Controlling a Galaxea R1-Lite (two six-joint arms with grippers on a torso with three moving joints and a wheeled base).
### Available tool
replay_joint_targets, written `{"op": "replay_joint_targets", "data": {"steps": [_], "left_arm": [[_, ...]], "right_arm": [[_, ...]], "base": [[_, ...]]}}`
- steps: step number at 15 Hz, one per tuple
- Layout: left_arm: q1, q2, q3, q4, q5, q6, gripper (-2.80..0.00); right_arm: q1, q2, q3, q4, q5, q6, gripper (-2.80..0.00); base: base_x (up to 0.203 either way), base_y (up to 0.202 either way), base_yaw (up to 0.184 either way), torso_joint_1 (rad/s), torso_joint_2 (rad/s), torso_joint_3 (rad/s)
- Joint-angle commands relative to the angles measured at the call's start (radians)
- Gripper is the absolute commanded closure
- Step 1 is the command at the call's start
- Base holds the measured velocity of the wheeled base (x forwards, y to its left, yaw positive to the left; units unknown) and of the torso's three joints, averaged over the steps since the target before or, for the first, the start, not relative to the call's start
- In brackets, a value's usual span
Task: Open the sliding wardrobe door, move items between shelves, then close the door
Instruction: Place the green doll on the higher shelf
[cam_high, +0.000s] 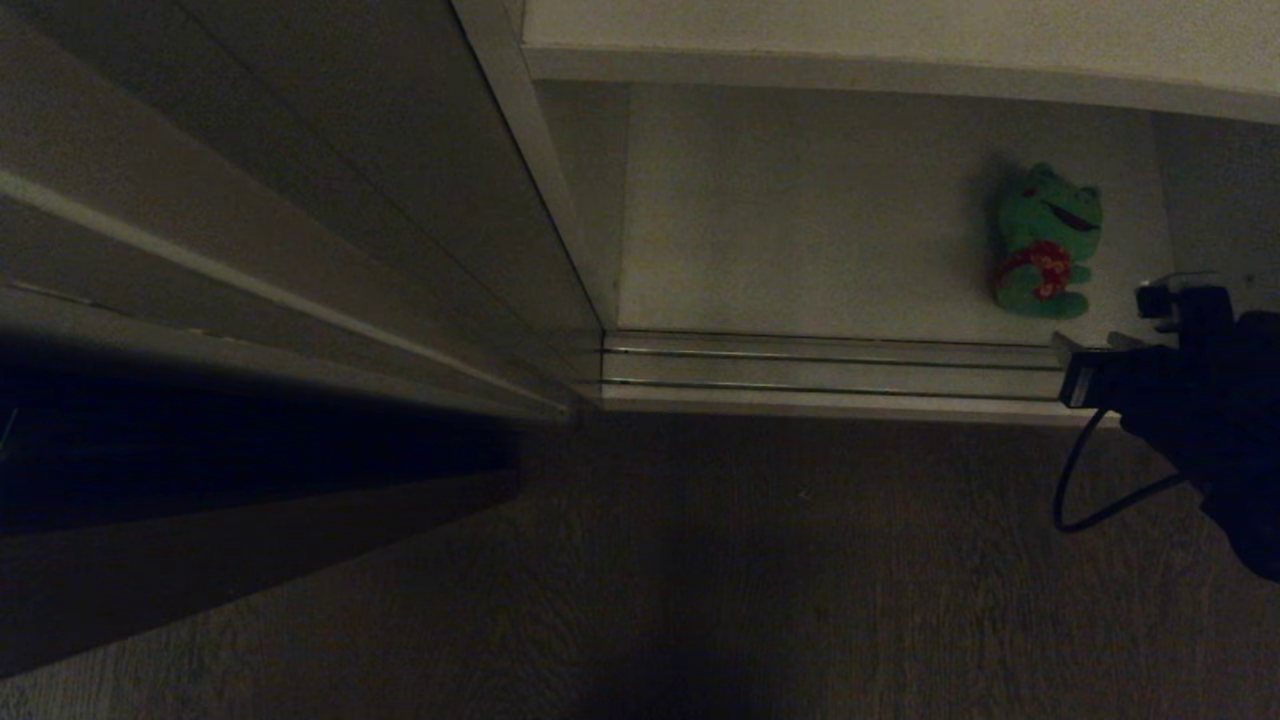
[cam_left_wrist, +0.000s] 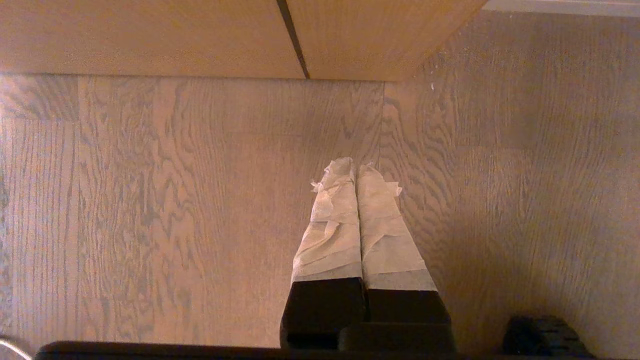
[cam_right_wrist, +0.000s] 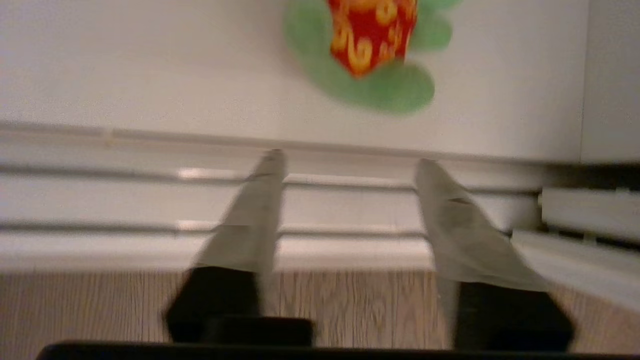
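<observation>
The sliding wardrobe door (cam_high: 300, 200) stands slid to the left, leaving the right side of the wardrobe open. A green plush frog in red patterned clothing (cam_high: 1045, 245) lies on the white bottom shelf (cam_high: 800, 230), towards its right. An upper shelf (cam_high: 900, 65) runs along the top. My right gripper (cam_high: 1095, 345) hovers over the door track, just in front of the frog (cam_right_wrist: 365, 55). That gripper (cam_right_wrist: 350, 157) is open with nothing between its taped fingers (cam_right_wrist: 252, 220). My left gripper (cam_left_wrist: 356, 167) is shut and empty, parked above the wooden floor.
Metal door tracks (cam_high: 830, 365) run along the wardrobe's front edge between the shelf and the wood floor (cam_high: 750, 560). A white side wall (cam_right_wrist: 612, 75) bounds the shelf close to the frog. A black cable (cam_high: 1075, 500) hangs under the right arm.
</observation>
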Motion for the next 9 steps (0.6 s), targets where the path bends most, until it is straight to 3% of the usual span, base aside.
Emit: {"op": "replay_joint_targets", "data": {"steps": [1, 9], "left_arm": [[0.0, 0.0, 0.0, 0.0, 0.0, 0.0, 0.0], [0.0, 0.0, 0.0, 0.0, 0.0, 0.0, 0.0]], "right_arm": [[0.001, 0.012, -0.06, -0.005, -0.001, 0.002, -2.8], [0.012, 0.23, -0.296, -0.009, -0.012, 0.004, -2.8]], "base": [[0.0, 0.0, 0.0, 0.0, 0.0, 0.0], [0.0, 0.0, 0.0, 0.0, 0.0, 0.0]]}}
